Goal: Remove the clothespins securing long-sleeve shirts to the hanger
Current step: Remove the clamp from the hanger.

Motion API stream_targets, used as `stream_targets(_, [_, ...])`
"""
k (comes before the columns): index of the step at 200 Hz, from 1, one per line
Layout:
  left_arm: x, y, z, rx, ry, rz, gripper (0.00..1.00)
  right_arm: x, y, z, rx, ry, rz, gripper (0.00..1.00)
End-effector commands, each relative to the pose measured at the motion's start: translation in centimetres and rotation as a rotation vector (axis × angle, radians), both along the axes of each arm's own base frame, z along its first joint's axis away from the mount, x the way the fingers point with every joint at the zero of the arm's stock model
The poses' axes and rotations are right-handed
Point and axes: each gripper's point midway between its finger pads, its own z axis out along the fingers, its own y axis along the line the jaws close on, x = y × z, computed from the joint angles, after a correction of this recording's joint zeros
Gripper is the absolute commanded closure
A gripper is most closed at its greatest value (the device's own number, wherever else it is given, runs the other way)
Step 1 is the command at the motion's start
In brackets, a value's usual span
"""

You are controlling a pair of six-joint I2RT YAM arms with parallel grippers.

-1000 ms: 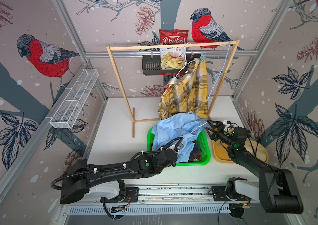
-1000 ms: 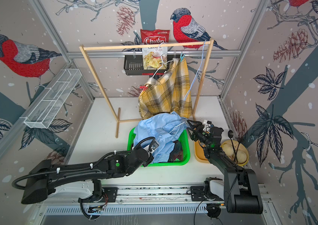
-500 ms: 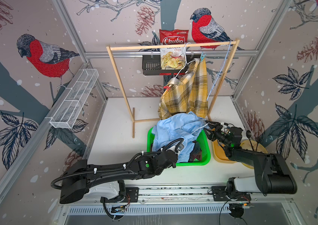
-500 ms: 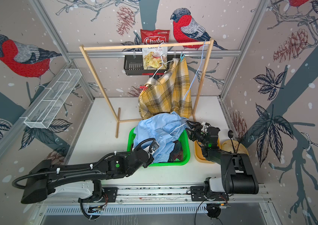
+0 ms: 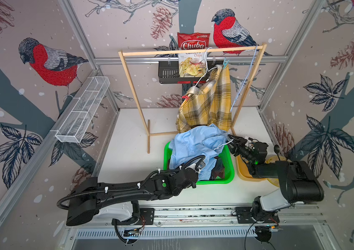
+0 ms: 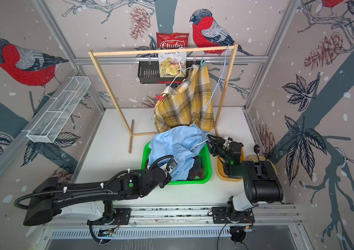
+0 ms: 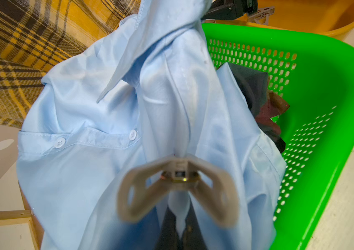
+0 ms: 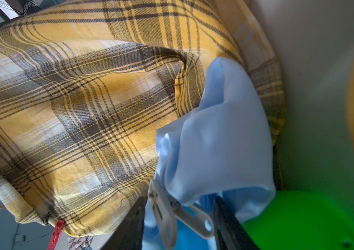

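A light blue shirt [image 5: 195,142] lies heaped in the green basket [image 5: 229,171] over a dark plaid shirt [image 5: 217,168]. My left gripper [image 7: 179,229] is shut on a fold of the light blue shirt, just behind a greyish clothespin [image 7: 178,186] clipped to it. At the basket's far right corner, my right gripper [image 8: 179,199] is open; its fingers [image 8: 226,220] flank another greyish clothespin [image 8: 171,214] on the same shirt. The yellow plaid shirt [image 5: 208,104] hangs from a white hanger [image 5: 204,73], pinned by a blue clothespin [image 5: 225,62] and a red clothespin [image 5: 184,96].
The wooden rack [image 5: 128,86] stands behind the basket, with a bare light blue hanger [image 5: 243,86] at its right end. A yellow tray [image 5: 243,173] sits right of the basket. A chips bag [image 5: 193,56] hangs on the back wall and a white wire shelf [image 5: 83,112] on the left wall.
The right arm's elbow has swung in behind its wrist, and its jaws have narrowed around the greyish clothespin. The left arm has stayed put.
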Motion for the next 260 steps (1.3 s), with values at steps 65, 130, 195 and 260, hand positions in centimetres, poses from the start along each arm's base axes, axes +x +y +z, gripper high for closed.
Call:
stream_targets(65, [0.0, -0.4, 0.3, -0.020, -0.012, -0.001, 1.00, 0.3, -0.4, 0.9, 0.010, -0.043, -0.024, 0.61])
stream_targets(130, [0.1, -0.4, 0.3, -0.018, -0.016, 0.003, 1.00, 0.1, -0.5, 0.9, 0.001, -0.039, -0.023, 0.68])
stream_targets(195, [0.2, -0.3, 0.3, -0.018, -0.018, 0.011, 1.00, -0.3, -0.7, 0.8, -0.031, -0.034, -0.016, 0.76])
stream_targets(260, [0.3, -0.2, 0.5, -0.023, -0.020, 0.020, 1.00, -0.6, -0.7, 0.8, -0.051, -0.028, -0.006, 0.86])
